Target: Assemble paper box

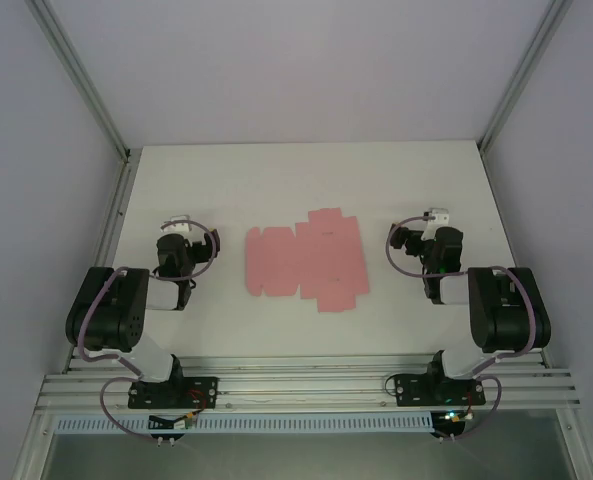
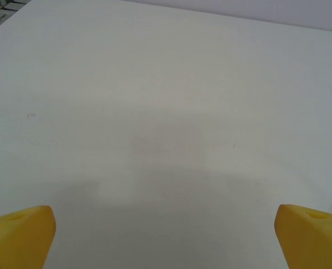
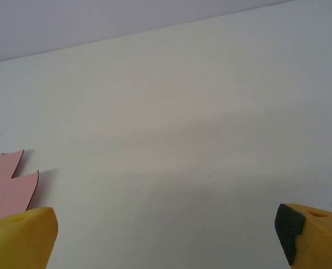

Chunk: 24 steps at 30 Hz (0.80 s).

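Note:
The paper box (image 1: 304,259) is a flat pink die-cut sheet with tabbed flaps, lying on the white table between the two arms. A corner of the paper box (image 3: 9,182) shows at the left edge of the right wrist view. My left gripper (image 1: 176,232) sits folded back to the left of the sheet, apart from it. Its yellow fingers (image 2: 20,235) stand wide apart over bare table, so the left gripper (image 2: 166,238) is open and empty. My right gripper (image 1: 434,222) rests to the right of the sheet, and the right gripper (image 3: 166,235) is open with nothing between its fingers (image 3: 21,236).
The white table (image 1: 306,180) is bounded by pale walls with aluminium posts (image 1: 81,80) at the back corners. An aluminium rail (image 1: 306,385) carrying both arm bases runs along the near edge.

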Each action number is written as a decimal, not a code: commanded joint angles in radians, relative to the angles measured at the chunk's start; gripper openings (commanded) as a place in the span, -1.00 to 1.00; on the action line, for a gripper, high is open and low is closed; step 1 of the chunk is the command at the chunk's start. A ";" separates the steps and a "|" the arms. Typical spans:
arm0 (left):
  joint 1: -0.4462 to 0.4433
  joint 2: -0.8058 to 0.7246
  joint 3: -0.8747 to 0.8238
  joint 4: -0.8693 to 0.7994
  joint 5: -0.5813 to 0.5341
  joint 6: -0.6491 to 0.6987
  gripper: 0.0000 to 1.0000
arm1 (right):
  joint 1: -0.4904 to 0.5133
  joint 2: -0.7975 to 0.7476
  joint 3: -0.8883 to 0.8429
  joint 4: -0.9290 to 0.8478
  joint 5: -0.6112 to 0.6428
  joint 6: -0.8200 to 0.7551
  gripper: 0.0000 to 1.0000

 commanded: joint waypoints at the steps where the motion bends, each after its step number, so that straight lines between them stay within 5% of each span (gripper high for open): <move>1: -0.006 -0.004 0.008 -0.006 0.014 0.020 1.00 | 0.003 -0.007 -0.004 0.010 -0.016 0.015 1.00; 15: -0.005 -0.004 0.012 -0.015 0.024 0.021 1.00 | 0.003 -0.014 -0.001 0.001 -0.016 0.019 1.00; 22: 0.003 -0.199 0.215 -0.550 -0.071 -0.091 1.00 | 0.008 -0.209 0.189 -0.512 -0.002 0.069 1.00; 24: 0.005 -0.266 0.255 -0.670 0.001 -0.154 0.99 | 0.024 -0.244 0.281 -0.719 -0.014 0.122 1.00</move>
